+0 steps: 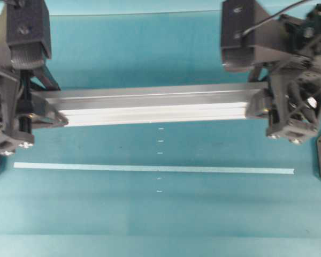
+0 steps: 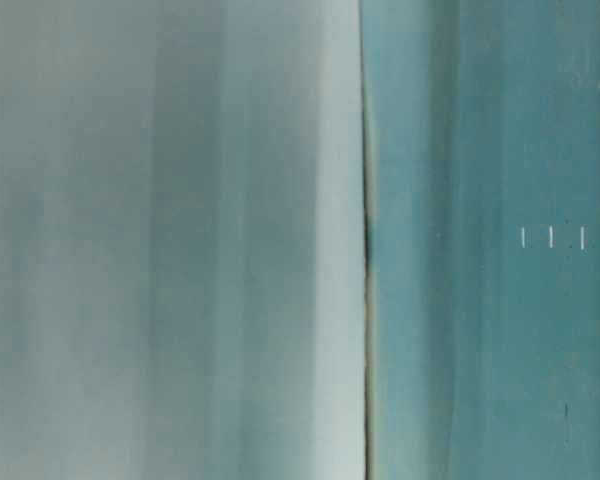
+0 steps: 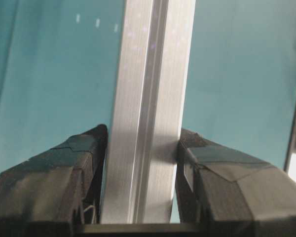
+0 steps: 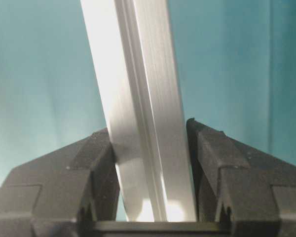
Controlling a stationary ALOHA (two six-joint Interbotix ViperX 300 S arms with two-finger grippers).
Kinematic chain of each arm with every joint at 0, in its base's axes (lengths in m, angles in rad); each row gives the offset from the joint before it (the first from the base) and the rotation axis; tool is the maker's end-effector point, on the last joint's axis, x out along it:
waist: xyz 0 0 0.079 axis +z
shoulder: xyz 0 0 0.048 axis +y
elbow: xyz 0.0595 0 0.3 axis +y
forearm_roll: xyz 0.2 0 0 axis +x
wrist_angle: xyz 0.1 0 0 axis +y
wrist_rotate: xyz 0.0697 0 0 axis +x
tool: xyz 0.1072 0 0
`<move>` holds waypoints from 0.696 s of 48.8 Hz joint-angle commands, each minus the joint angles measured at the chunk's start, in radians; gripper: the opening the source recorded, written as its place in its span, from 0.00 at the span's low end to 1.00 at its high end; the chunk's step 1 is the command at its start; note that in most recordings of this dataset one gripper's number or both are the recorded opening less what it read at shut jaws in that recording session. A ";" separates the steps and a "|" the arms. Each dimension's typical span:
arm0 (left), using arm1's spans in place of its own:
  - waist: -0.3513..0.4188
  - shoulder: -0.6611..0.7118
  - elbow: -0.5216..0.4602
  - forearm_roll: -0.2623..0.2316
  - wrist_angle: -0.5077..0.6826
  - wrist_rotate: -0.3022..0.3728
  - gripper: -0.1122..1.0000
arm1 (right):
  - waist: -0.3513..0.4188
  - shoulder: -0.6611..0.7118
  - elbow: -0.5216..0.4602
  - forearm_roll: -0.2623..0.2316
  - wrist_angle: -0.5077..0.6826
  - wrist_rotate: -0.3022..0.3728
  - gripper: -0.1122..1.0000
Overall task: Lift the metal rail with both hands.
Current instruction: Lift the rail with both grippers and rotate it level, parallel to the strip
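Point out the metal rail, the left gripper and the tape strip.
metal rail (image 1: 150,105): overhead view, mid-span.
left gripper (image 3: 140,148): left wrist view, between the fingertips, on the rail.
tape strip (image 1: 150,168): overhead view, its middle.

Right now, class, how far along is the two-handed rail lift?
Done: both grasps. The left tool and right tool each clamp an end of the rail. In hand: the lift; overhead, the rail looks raised, large and near the camera above the tape strip. Left: little, perhaps only holding it level.
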 commanded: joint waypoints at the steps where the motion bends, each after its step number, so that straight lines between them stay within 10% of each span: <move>1: 0.014 0.002 -0.069 0.005 0.015 0.008 0.40 | 0.011 -0.029 -0.055 -0.003 -0.005 0.049 0.48; 34: 0.012 0.117 -0.304 0.005 0.224 0.026 0.40 | 0.072 -0.025 -0.164 -0.040 0.067 0.110 0.48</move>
